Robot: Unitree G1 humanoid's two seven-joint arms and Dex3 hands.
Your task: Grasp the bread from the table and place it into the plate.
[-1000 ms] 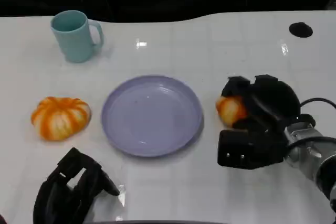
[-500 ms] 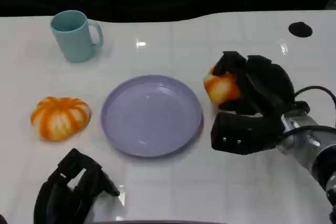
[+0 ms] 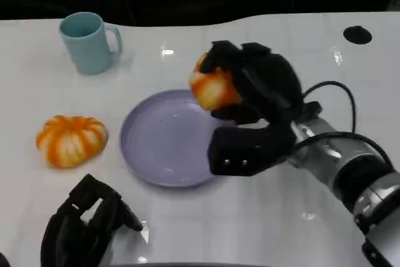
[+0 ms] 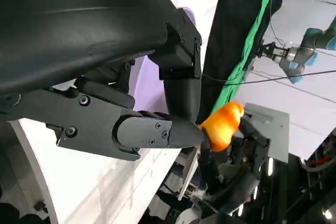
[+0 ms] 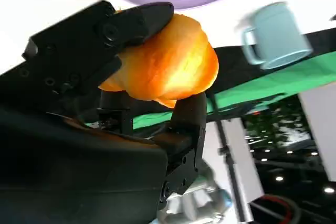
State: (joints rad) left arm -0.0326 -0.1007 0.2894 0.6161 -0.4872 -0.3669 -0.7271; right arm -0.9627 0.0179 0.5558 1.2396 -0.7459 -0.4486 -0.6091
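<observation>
The right hand (image 3: 250, 95) holds the round orange bread roll (image 3: 214, 88) up over the far right edge of the round purple plate (image 3: 156, 145). The bread looks soft and light, so a gentle hold around its sides seems best. The left hand (image 3: 84, 226) stays above the white surface (image 3: 187, 48) with fingers curled and nothing in them.

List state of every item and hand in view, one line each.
bread: gripped by the right hand, lifted over the plate's far edge
right hand: holds the bread
left hand: near table edge, fingers curled, holds nothing
plate: on table, nothing in it
second bread: on table left of plate
mug: upright
</observation>
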